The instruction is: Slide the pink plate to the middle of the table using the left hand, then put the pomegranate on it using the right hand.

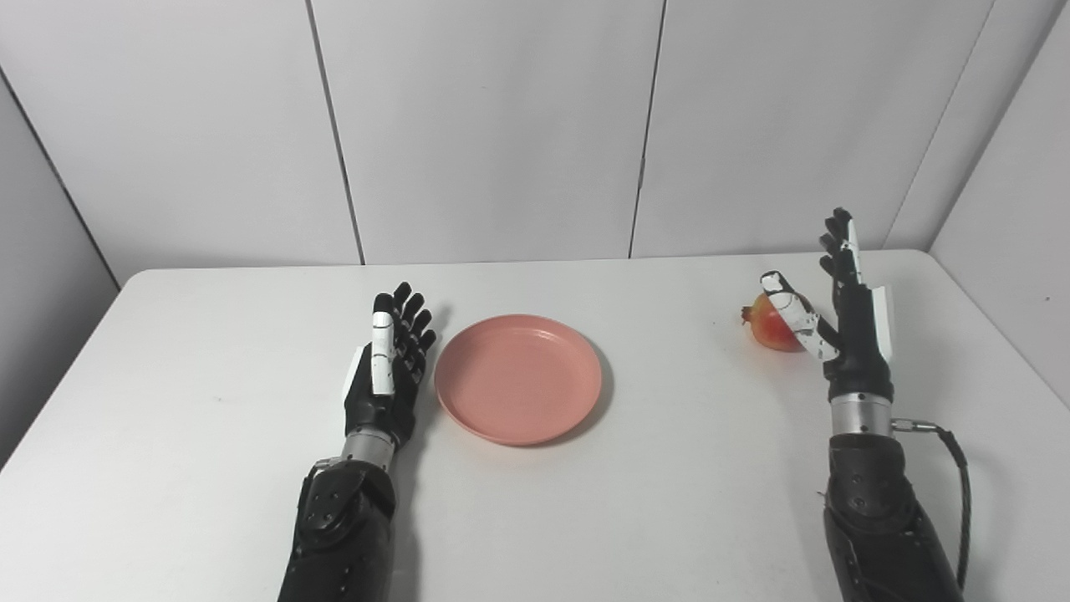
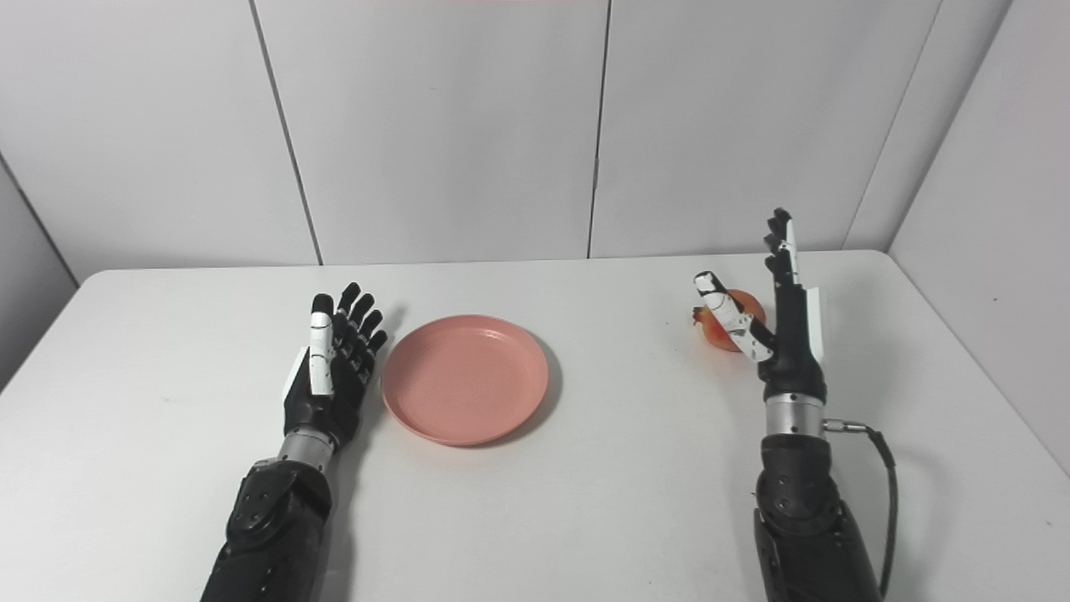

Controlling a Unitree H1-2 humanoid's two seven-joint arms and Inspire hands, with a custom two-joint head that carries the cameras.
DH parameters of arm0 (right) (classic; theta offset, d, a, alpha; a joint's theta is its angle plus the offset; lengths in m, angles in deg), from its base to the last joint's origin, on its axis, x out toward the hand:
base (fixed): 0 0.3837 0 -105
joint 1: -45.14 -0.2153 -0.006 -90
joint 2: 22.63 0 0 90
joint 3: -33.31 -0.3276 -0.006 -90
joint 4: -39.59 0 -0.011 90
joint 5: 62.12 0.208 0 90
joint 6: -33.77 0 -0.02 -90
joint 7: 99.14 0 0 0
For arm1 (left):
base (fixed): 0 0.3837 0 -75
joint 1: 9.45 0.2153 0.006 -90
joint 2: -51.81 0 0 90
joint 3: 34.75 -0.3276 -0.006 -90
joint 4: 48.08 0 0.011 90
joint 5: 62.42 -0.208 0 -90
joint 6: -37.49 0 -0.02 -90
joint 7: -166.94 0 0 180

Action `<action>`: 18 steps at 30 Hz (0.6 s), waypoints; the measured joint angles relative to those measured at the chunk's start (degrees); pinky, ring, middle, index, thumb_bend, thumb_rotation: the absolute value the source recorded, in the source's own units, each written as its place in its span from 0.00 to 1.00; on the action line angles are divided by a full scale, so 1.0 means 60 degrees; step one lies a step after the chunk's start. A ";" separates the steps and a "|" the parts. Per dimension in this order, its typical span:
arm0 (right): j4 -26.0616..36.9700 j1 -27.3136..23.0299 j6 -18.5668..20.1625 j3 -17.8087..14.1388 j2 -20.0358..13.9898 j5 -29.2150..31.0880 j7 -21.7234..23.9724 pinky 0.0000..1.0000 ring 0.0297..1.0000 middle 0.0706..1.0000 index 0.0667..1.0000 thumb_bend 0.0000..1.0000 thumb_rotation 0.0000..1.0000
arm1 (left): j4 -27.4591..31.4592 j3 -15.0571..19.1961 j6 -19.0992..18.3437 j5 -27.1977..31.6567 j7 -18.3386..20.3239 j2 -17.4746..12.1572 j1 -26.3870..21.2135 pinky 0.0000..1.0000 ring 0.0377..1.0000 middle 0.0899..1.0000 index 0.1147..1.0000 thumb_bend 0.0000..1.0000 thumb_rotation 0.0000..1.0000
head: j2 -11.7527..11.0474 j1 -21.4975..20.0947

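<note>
Looks like a lab or robot test cell rather than a home: a plain white rectangular table with rounded corners [image 1: 209, 468] stands boxed in by bare pale grey wall panels [image 1: 493, 125] with dark vertical seams, angled in at both sides like a booth. Nothing domestic about the surfaces — no decor, uniform flat lighting, only a round pink plastic plate [image 1: 518, 378] and a red pomegranate [image 1: 771, 328] laid out as props. Two black robot arms [image 1: 347, 527] enter from the near edge, one trailing an exposed black cable [image 1: 961, 485] at the wrist.
</note>
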 measured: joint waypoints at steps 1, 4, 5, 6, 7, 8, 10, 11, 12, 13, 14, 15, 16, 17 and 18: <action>-0.0175 -0.0053 -0.0089 0.0003 -0.0093 -0.0147 -0.0136 0.94 0.95 0.97 0.99 0.75 0.69 | -0.0003 0.0001 0.0000 -0.0001 0.0000 -0.0003 0.0000 1.00 1.00 1.00 1.00 0.65 1.00 | 0.0000 -0.0073; -0.0540 -0.0117 -0.0228 0.0076 -0.0448 -0.0720 -0.0456 0.94 0.97 0.99 1.00 0.77 0.68 | -0.0001 -0.0002 0.0000 -0.0001 0.0001 -0.0010 0.0000 1.00 1.00 1.00 1.00 0.65 1.00 | -0.0015 -0.0190; -0.0546 -0.0117 -0.0226 0.0145 -0.0541 -0.0903 -0.0507 0.94 0.97 0.99 1.00 0.77 0.67 | -0.0002 -0.0002 0.0000 -0.0001 0.0003 -0.0012 0.0000 1.00 1.00 1.00 1.00 0.65 1.00 | -0.0015 -0.0190; -0.0544 -0.0117 -0.0220 0.0267 -0.0655 -0.1184 -0.0570 0.94 0.98 1.00 1.00 0.77 0.66 | -0.0006 -0.0002 0.0002 -0.0002 0.0013 -0.0025 0.0000 1.00 1.00 1.00 1.00 0.65 1.00 | -0.0015 -0.0219; -0.0544 -0.0117 -0.0216 0.0350 -0.0723 -0.1357 -0.0569 0.94 0.98 1.00 1.00 0.78 0.65 | -0.0010 -0.0003 0.0003 -0.0004 0.0022 -0.0029 0.0000 1.00 1.00 1.00 1.00 0.65 1.00 | -0.0015 -0.0249; -0.0543 -0.0116 -0.0186 0.0456 -0.0796 -0.1563 -0.0576 0.92 0.98 1.00 1.00 0.80 0.63 | -0.0019 -0.0003 0.0006 -0.0005 0.0029 -0.0029 -0.0001 1.00 1.00 1.00 1.00 0.65 1.00 | -0.0044 -0.0264; -0.0537 -0.0116 -0.0032 0.0637 -0.0915 -0.1950 -0.0577 0.89 0.98 1.00 0.99 0.83 0.54 | -0.0042 -0.0009 0.0010 -0.0005 0.0042 -0.0029 -0.0014 1.00 1.00 1.00 1.00 0.65 1.00 | -0.0044 -0.0264; -0.0530 -0.0118 0.0144 0.0720 -0.0937 -0.2140 -0.0577 0.88 0.97 1.00 0.99 0.84 0.51 | -0.0050 -0.0008 0.0010 -0.0005 0.0044 -0.0030 -0.0018 1.00 1.00 1.00 1.00 0.65 1.00 | -0.0015 -0.0278; -0.0533 -0.0117 0.0274 0.0770 -0.0938 -0.2266 -0.0575 0.88 0.97 0.99 0.99 0.84 0.49 | -0.0053 -0.0008 0.0011 -0.0005 0.0045 -0.0030 -0.0019 1.00 1.00 1.00 1.00 0.65 1.00 | -0.0015 -0.0278; -0.0534 -0.0114 0.0363 0.0835 -0.0938 -0.2358 -0.0575 0.87 0.96 0.99 0.99 0.85 0.49 | -0.0052 -0.0007 0.0011 -0.0005 0.0047 -0.0030 -0.0019 1.00 1.00 1.00 1.00 0.65 1.00 | -0.0015 -0.0278; -0.0529 -0.0115 0.0458 0.0871 -0.0938 -0.2442 -0.0571 0.86 0.96 0.99 0.99 0.85 0.48 | -0.0052 -0.0007 0.0011 -0.0005 0.0048 -0.0030 -0.0019 1.00 1.00 1.00 1.00 0.65 1.00 | -0.0015 -0.0278; -0.0524 -0.0116 0.0603 0.0904 -0.0938 -0.2512 -0.0561 0.86 0.96 0.99 0.99 0.86 0.47 | -0.0051 -0.0008 0.0010 -0.0008 0.0048 -0.0030 -0.0019 1.00 1.00 1.00 1.00 0.65 1.00 | 0.0000 -0.0264; -0.0520 -0.0116 0.0810 0.0933 -0.0938 -0.2566 -0.0541 0.85 0.95 0.98 0.98 0.87 0.47 | -0.0048 -0.0009 0.0011 -0.0007 0.0051 -0.0030 -0.0019 1.00 1.00 1.00 1.00 0.65 1.00 | 0.0000 -0.0264; -0.0520 -0.0116 0.1020 0.0954 -0.0939 -0.2606 -0.0492 0.84 0.94 0.98 0.98 0.87 0.46 | -0.0039 -0.0011 0.0009 -0.0007 0.0055 -0.0030 -0.0019 1.00 1.00 1.00 1.00 0.65 1.00 | 0.0014 -0.0249; -0.0522 -0.0118 0.1246 0.1010 -0.0950 -0.2640 -0.0429 0.84 0.94 0.98 0.98 0.87 0.46 | -0.0031 -0.0011 0.0008 -0.0006 0.0064 -0.0030 -0.0017 1.00 1.00 1.00 1.00 0.65 1.00 | 0.0029 -0.0264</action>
